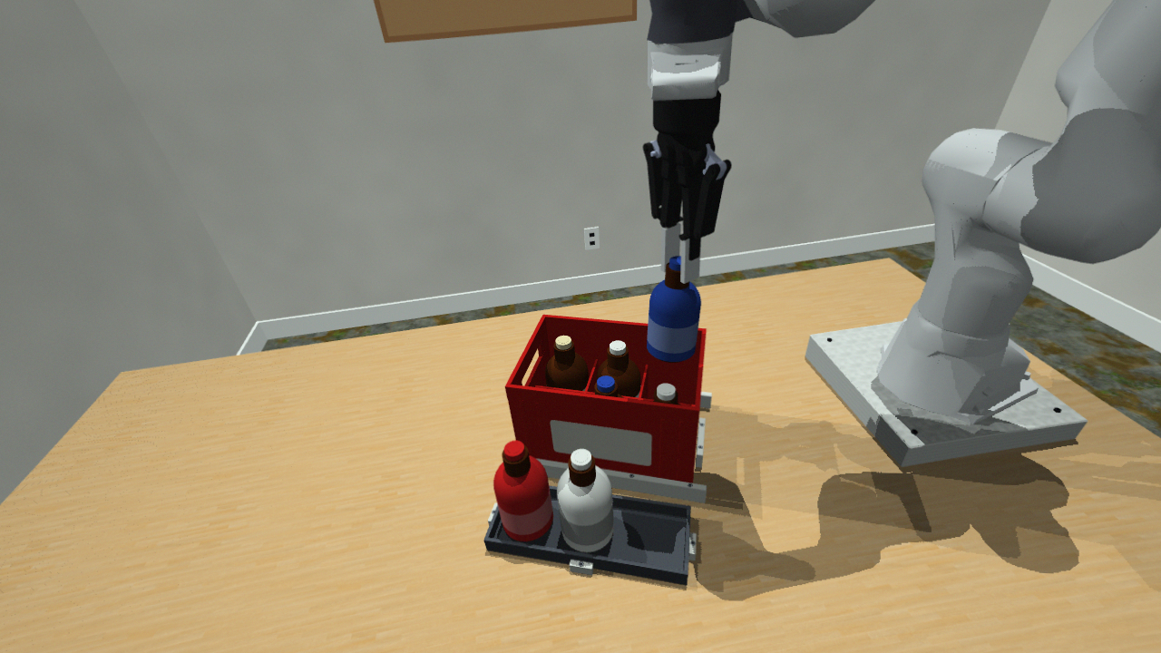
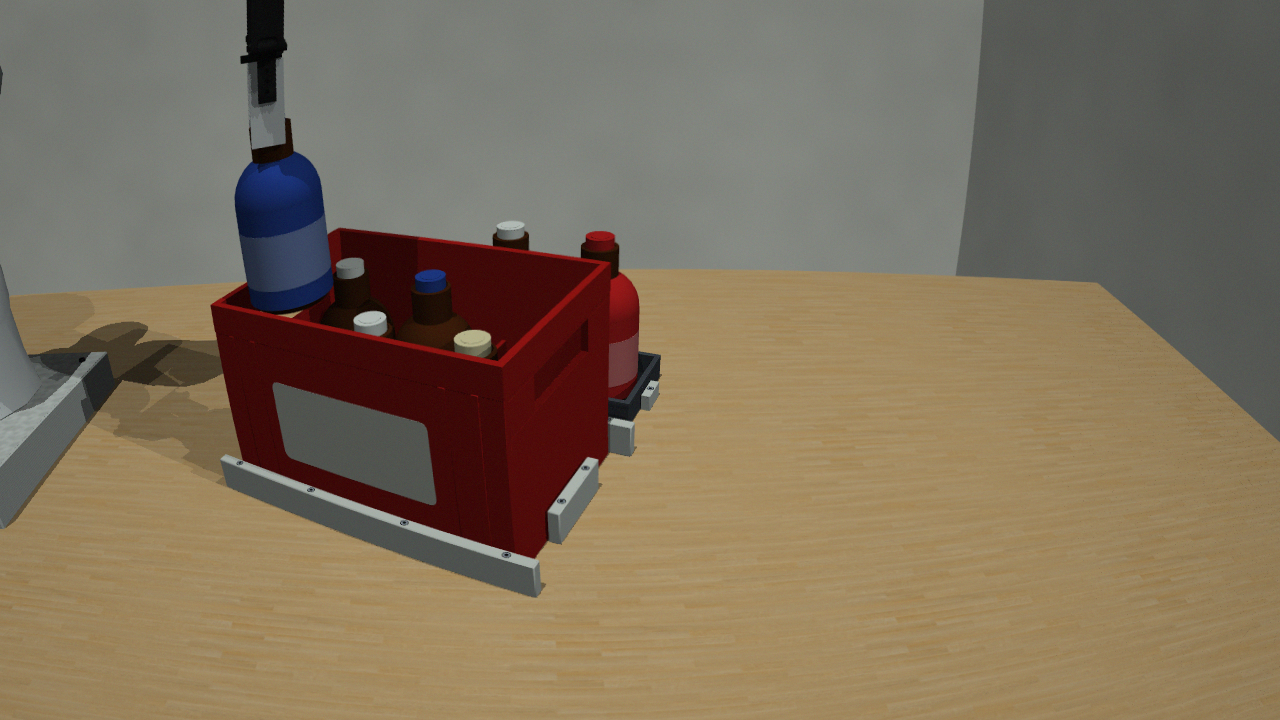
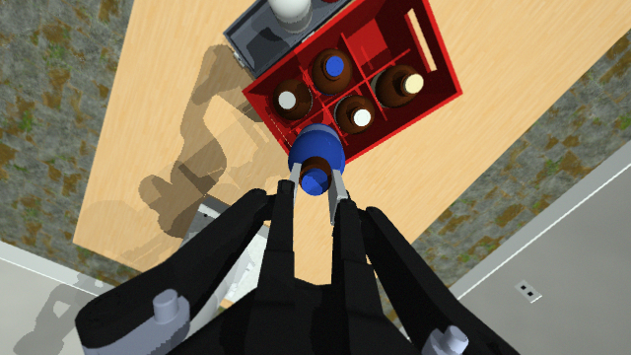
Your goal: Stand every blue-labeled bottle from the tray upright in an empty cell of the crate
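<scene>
Four brown bottles stand inside the red crate (image 1: 602, 422), and we take that crate as our landmark. One has a cream cap (image 1: 563, 342), one a blue cap (image 1: 604, 384), and two have white caps (image 1: 619, 348) (image 1: 666, 393). Dividers split the crate into six cells; in the wrist view we see two without a bottle, the corner cell by the slotted end wall and the corner cell under the raised bottle.

We hold the blue-labeled bottle (image 1: 673, 316) upright in our gripper (image 1: 681, 264), whose fingers are clenched on its brown neck just below the blue cap. The bottle hangs above the crate's corner cell on the side toward the arm's grey base plate (image 1: 835, 365), its bottom dipping just below the rim in the exterior view, though we cannot tell whether it touches the wall.

Against the crate's long side away from the wall sits the dark grey tray (image 1: 649, 560). On it stand a red-labeled bottle (image 1: 521, 495) and a white-labeled bottle (image 1: 585, 503), both upright and side by side; the tray's remaining part holds no bottle.
</scene>
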Tool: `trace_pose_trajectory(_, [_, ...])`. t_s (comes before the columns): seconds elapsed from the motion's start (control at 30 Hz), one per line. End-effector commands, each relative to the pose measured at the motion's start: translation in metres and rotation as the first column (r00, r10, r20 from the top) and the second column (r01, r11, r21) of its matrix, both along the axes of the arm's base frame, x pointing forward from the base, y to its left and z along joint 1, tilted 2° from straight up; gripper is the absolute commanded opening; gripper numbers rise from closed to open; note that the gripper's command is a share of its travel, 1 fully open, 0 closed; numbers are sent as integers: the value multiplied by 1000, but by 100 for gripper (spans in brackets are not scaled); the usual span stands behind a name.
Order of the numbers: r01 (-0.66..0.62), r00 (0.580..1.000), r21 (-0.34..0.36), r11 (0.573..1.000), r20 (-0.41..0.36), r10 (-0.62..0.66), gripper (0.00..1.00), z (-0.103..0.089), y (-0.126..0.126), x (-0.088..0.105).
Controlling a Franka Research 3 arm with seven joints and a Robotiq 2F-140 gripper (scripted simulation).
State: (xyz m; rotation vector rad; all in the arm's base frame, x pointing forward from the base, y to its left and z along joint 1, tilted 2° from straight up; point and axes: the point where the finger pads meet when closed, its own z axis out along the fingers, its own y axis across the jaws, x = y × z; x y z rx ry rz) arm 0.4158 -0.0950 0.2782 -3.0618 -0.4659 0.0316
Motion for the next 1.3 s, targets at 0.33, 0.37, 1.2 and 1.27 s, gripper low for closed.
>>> trace_pose_trajectory(0.33, [-2,1000,-5,1000,17,2,0,-9,-2,5])
trace_pose_trajectory(0.37, [-2,1000,-5,1000,17,2,0,-10,-2,5])
trace_pose_trajectory(1.2, [-2,1000,-5,1000,17,2,0,-13,-2,5])
trace_pose_trajectory(1.27, [-2,1000,-5,1000,17,2,0,-13,-2,5])
